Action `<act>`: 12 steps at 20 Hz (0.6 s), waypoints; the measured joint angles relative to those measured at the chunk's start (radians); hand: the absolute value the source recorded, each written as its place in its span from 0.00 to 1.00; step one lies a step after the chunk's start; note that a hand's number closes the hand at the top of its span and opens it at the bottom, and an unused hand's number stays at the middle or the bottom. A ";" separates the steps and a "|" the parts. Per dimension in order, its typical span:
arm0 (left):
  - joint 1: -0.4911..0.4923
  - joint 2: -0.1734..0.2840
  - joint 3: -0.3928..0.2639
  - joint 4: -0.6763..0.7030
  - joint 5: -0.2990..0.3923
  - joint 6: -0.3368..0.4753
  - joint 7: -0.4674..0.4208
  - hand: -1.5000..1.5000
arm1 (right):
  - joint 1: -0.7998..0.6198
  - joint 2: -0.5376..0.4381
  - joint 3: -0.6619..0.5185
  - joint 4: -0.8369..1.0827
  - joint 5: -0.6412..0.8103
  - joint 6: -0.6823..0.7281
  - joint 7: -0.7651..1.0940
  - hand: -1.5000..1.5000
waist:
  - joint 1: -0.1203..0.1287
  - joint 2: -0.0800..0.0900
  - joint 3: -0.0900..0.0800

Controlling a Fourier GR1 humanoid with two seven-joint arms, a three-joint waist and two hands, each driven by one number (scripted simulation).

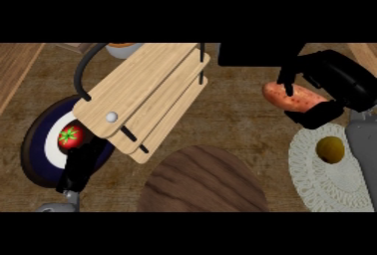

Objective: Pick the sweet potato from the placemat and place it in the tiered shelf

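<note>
Because it has to clear the lace placemat (324,174) on its way to the tiered shelf (147,94), the sweet potato (290,97) rides aloft, the right hand (324,84) curled round it. Its long axis runs ten to four o'clock. At eight o'clock the left hand (80,167) rests, fingers straight.

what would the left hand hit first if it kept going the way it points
Likely the tiered shelf: the left hand points up past the tomato toward it, though its height is unclear.
</note>
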 measured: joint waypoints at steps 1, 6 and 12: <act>0.002 -0.001 0.000 -0.003 0.001 0.000 0.002 0.50 | -0.021 0.016 -0.024 -0.007 -0.028 0.010 0.021 1.00 | -0.001 0.000 0.000; 0.008 -0.014 -0.007 -0.017 -0.010 0.006 0.012 0.50 | -0.163 0.086 -0.087 -0.020 -0.114 0.054 0.161 1.00 | -0.001 0.000 0.000; -0.012 -0.008 0.002 -0.019 -0.010 -0.008 0.023 0.50 | -0.402 0.159 -0.090 0.147 -0.080 -0.013 0.264 1.00 | 0.010 0.003 0.000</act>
